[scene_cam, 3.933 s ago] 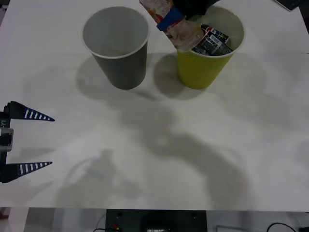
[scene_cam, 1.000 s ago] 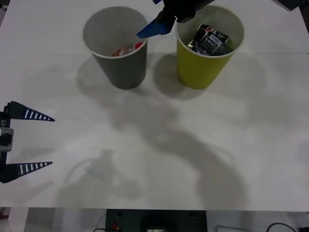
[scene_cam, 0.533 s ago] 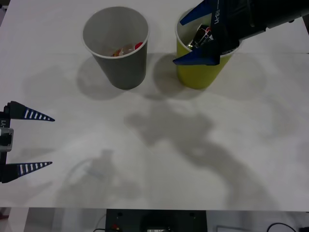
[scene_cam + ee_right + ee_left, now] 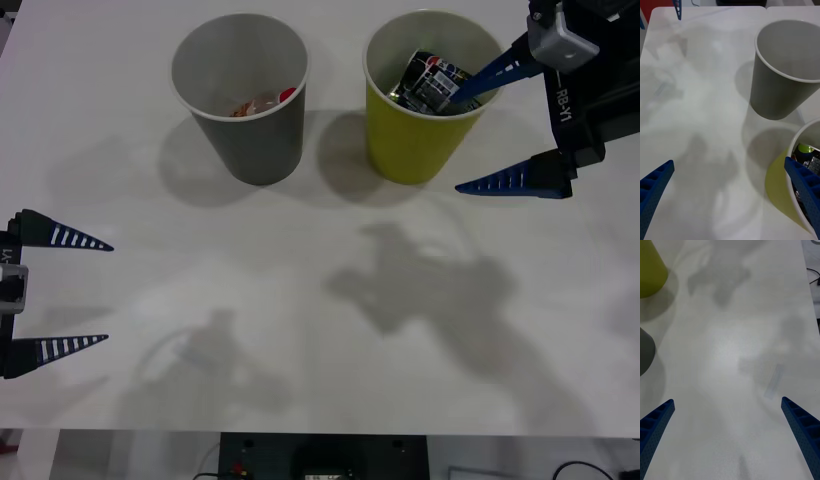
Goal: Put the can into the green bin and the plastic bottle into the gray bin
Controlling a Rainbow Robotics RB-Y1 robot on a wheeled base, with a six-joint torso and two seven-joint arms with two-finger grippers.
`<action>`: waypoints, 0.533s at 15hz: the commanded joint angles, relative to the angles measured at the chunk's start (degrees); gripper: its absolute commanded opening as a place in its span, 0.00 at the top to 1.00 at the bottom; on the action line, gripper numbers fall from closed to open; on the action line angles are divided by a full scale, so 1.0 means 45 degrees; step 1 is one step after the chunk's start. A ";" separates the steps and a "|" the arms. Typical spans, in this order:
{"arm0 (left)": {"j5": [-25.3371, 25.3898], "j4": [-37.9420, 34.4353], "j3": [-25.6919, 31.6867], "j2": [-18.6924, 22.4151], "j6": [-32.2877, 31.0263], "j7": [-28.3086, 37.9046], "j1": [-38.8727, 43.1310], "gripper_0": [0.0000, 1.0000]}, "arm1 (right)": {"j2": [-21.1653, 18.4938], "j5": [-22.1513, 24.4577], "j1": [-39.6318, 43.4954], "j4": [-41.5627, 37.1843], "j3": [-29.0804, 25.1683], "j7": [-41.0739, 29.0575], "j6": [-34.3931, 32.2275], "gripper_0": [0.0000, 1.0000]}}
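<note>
Front view: high, looking forward and down over the white table [image 4: 300, 300], gray bin [image 4: 240, 95] far left, green bin [image 4: 432, 95] far right. Right wrist view: close above the green bin [image 4: 790, 187], facing back toward the near-left side, with the gray bin [image 4: 784, 71] also in frame. Left wrist view: low at the near left, probably facing right; both bins clip its edge.

Right end effector [image 4: 478, 128] raised, spread; left end effector [image 4: 105, 293] low, spread
</note>
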 commanded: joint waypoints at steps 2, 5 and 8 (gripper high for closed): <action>0.0000 0.0000 0.0000 0.0000 0.0000 0.0000 0.0000 0.02 | -0.0437 -0.0275 0.1891 -0.0372 -0.1073 0.1441 -0.0148 0.00; 0.0000 0.0000 0.0000 0.0000 0.0000 0.0000 0.0000 0.02 | -0.0710 -0.0471 0.3727 -0.1134 -0.2147 0.2300 -0.0148 0.00; 0.0000 0.0000 0.0000 0.0000 0.0000 0.0000 0.0000 0.02 | -0.0808 -0.0744 0.5250 -0.1603 -0.2948 0.3140 -0.0148 0.00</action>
